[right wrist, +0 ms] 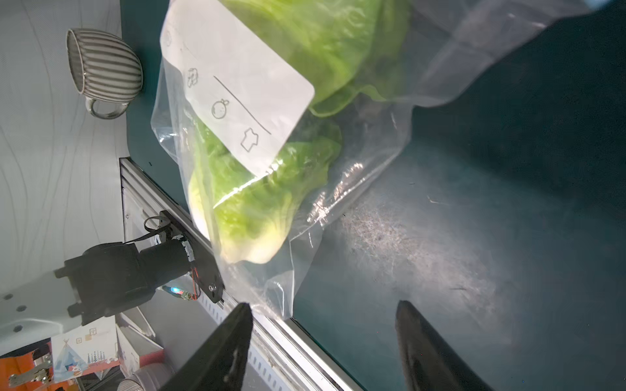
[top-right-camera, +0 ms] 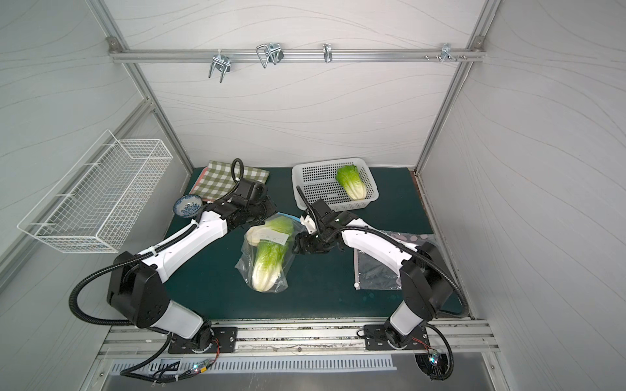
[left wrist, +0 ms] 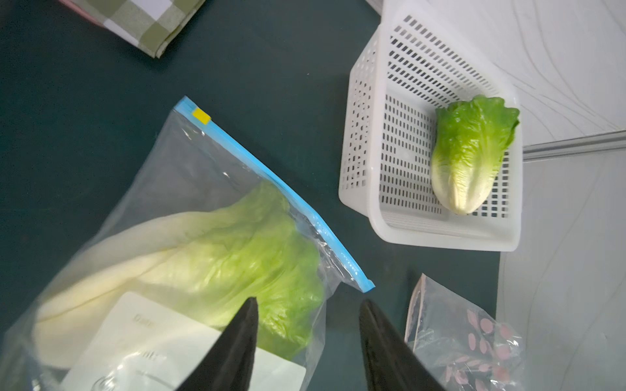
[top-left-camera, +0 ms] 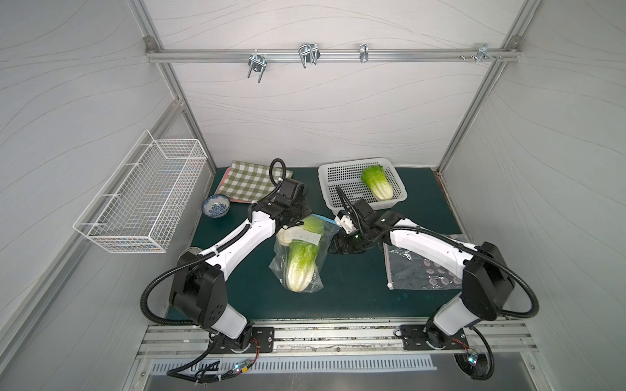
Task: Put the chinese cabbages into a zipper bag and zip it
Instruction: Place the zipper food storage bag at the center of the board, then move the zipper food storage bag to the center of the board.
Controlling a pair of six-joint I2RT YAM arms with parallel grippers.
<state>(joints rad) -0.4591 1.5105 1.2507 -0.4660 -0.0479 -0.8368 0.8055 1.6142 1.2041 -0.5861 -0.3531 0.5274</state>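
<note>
The two arm bases are sitting bolted to the aluminium rail (top-left-camera: 321,333) at the near edge; beyond it the dark green mat (top-left-camera: 355,298) is carrying the work.

The zipper bag (top-left-camera: 279,262) is lying at the mat's centre, between the two wrists, with its blue seal strip (left wrist: 271,176) at the far end and a yellow slider (left wrist: 201,116) at one end of that strip; whether the seal is closed cannot be told. Two chinese cabbages are lying inside it: the lengthwise cabbage (top-left-camera: 299,267) is pointing its white base toward the near edge; the crosswise cabbage (top-left-camera: 298,230) is lying across the far end, white base to the left. The third cabbage (top-left-camera: 376,182) is lying in the white perforated basket (top-left-camera: 342,179) at the far right, well apart from the bag.

The left gripper (left wrist: 308,301) is hovering at the bag's far end; its fingers are standing spread with nothing between them. The right gripper (right wrist: 323,304) is hanging just right of the bag; its fingers are likewise standing apart and empty; contact with the plastic cannot be told.

A patterned bag (top-left-camera: 413,270) is lying at the right, partly under the right arm; a checked cloth (top-left-camera: 254,179) and a blue-and-white bowl (top-left-camera: 216,206) are resting at the far left; a wire basket (top-left-camera: 142,199) is hanging on the left wall.
</note>
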